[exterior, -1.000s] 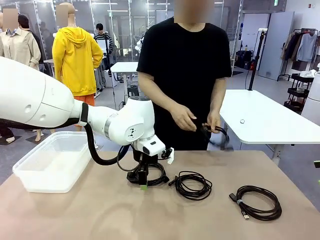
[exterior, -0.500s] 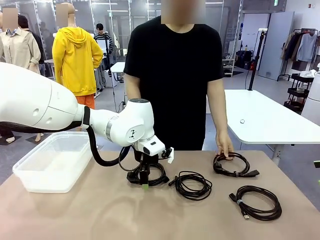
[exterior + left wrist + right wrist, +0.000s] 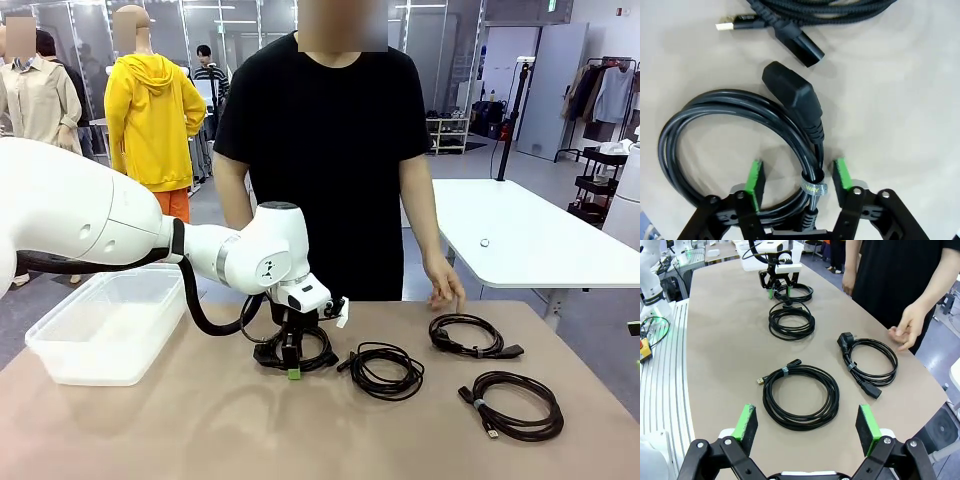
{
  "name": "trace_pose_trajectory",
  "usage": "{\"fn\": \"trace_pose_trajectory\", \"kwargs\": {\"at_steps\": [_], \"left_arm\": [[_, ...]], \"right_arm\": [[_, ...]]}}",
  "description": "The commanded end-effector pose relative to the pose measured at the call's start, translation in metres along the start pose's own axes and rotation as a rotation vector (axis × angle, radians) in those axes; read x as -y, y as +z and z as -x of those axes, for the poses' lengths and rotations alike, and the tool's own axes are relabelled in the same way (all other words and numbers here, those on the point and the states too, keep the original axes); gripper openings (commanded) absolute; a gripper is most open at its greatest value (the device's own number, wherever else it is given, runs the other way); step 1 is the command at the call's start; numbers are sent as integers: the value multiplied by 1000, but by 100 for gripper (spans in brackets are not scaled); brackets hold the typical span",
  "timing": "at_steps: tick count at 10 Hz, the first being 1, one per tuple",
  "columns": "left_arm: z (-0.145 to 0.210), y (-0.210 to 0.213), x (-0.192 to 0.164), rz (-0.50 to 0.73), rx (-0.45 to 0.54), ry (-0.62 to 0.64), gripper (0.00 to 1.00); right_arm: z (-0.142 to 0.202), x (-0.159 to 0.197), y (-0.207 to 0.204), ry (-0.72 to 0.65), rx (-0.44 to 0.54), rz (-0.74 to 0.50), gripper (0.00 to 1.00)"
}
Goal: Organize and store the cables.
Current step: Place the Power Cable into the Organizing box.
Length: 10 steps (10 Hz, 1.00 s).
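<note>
The left pincer (image 3: 290, 366) (image 3: 798, 174) is down at the counter (image 3: 200, 430) with its jaws part-way apart, straddling a coiled cable (image 3: 300, 352) (image 3: 715, 110) right at its tie (image 3: 813, 189). A sliver of bare counter shows between each green pad (image 3: 756, 176) and the cord, so nothing is gripped. The cable's chunky plug (image 3: 792, 92) lies just ahead of the fingertips.

Just beyond, to the pincer's right, a second coil (image 3: 385, 368) (image 3: 791, 319) lies close to the first. Farther right come a third coil (image 3: 512, 403) (image 3: 800, 395) towards the near edge and a fourth coil (image 3: 468, 335) (image 3: 870, 360) towards the far edge, with a person's hand (image 3: 445, 292) (image 3: 907, 330) hovering above it. To the pincer's left a clear tub (image 3: 100, 330) sits at the counter's corner, with open surface between. The near side of the counter is bare.

The right pincer (image 3: 806, 425) hangs to the right of the third coil, jaws wide, holding nothing.
</note>
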<state>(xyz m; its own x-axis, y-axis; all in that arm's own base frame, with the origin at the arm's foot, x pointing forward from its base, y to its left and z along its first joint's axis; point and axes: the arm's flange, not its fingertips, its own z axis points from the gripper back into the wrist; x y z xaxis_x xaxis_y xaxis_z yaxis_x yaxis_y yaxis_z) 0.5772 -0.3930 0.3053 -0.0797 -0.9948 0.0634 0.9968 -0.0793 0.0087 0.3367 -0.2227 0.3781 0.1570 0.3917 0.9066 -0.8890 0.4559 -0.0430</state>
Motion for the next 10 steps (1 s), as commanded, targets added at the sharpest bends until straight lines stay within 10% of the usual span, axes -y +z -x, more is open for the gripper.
{"fn": "trace_pose_trajectory", "kwargs": {"at_steps": [1,6,10], "left_arm": [[0,5,0,47,12,-19,0],[4,32,15,79,-28,-44,0],[9,136,31,-22,21,-60,0]], "right_arm": [[-1,1,0,1,1,7,100],[-1,1,0,1,1,7,100],[-1,1,0,1,1,7,100]]}}
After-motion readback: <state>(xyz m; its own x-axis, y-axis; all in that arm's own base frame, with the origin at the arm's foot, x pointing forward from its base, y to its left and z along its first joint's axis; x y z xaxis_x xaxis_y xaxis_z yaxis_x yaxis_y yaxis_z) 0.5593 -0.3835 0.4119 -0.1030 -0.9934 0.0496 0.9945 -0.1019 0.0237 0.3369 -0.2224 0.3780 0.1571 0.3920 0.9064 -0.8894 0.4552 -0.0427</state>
